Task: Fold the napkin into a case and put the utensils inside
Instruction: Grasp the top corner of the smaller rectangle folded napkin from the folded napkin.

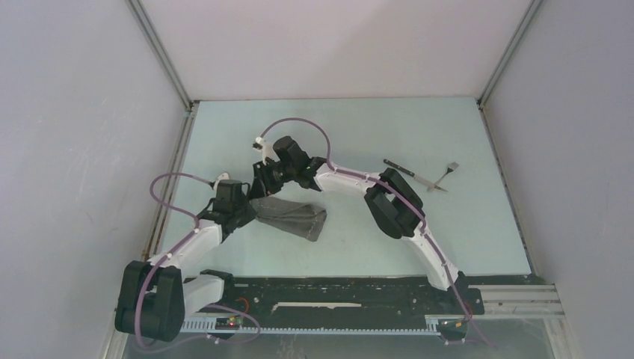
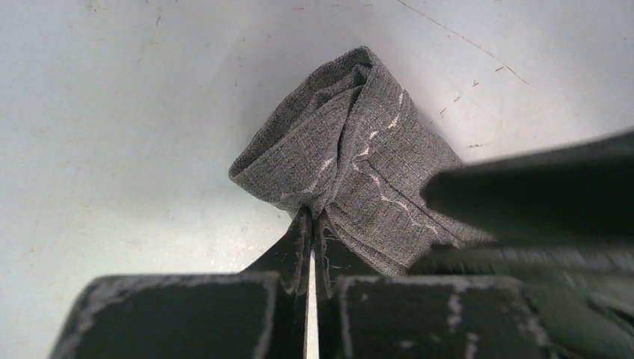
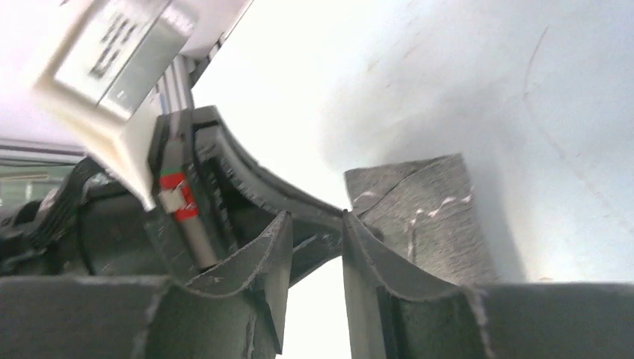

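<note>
Left claw (image 2: 310,224) clamps the napkin (image 2: 351,164) edge, anchoring the fold (probably); right claw (image 3: 318,224) gapes apart beside it.

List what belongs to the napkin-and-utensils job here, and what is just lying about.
Job: grey woven cloth napkin; dark-handled thin-bladed knife; small silvery-headed fork.
Not of the job: only rig fittings, the purple cables and black base rail.
</note>
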